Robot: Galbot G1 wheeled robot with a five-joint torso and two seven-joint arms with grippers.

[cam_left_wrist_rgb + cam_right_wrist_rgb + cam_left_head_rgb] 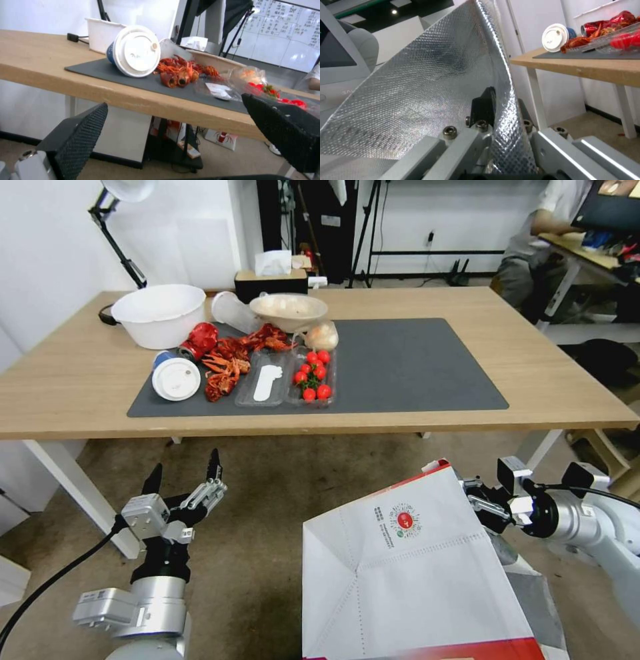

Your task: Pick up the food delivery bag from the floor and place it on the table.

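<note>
Fingers pinch bag above carpet.

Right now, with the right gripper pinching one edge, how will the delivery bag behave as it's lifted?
The food delivery bag is creased paper, so it will probably flex and swing. The right gripper pinches one foil-lined wall, which may slip or tear. It hangs tilted, so contents could shift.

Silver-grey arms, black cables, black textured fingers, hex screws on pale end effector brackets.
</note>
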